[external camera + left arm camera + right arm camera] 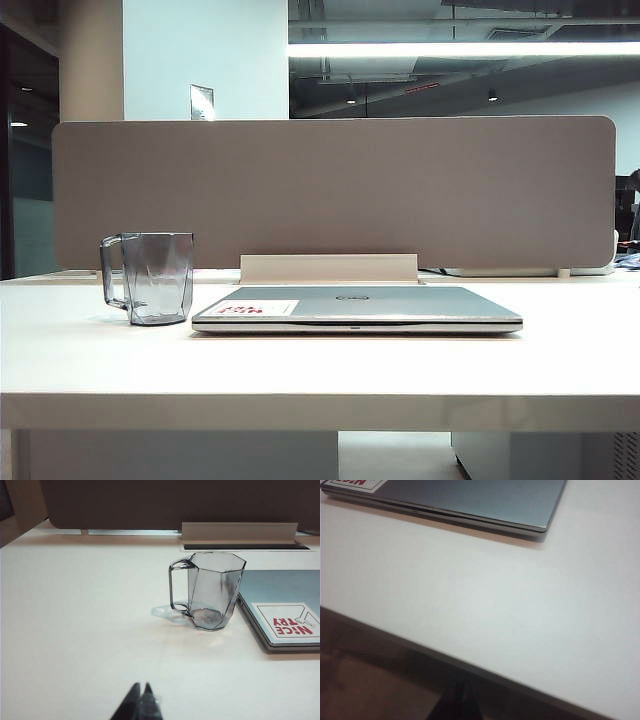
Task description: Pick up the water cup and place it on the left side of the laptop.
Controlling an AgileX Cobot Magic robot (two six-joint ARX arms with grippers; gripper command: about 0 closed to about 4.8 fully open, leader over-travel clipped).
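Exterior view: water cup (158,276) left of laptop (357,308).

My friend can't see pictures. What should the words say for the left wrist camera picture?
A clear smoky-grey water cup stands upright on a white table, just beside the corner of a closed silver laptop with a white and red sticker. The cup's handle points away from the laptop. The left gripper is shut, low in front of the cup and not touching it.
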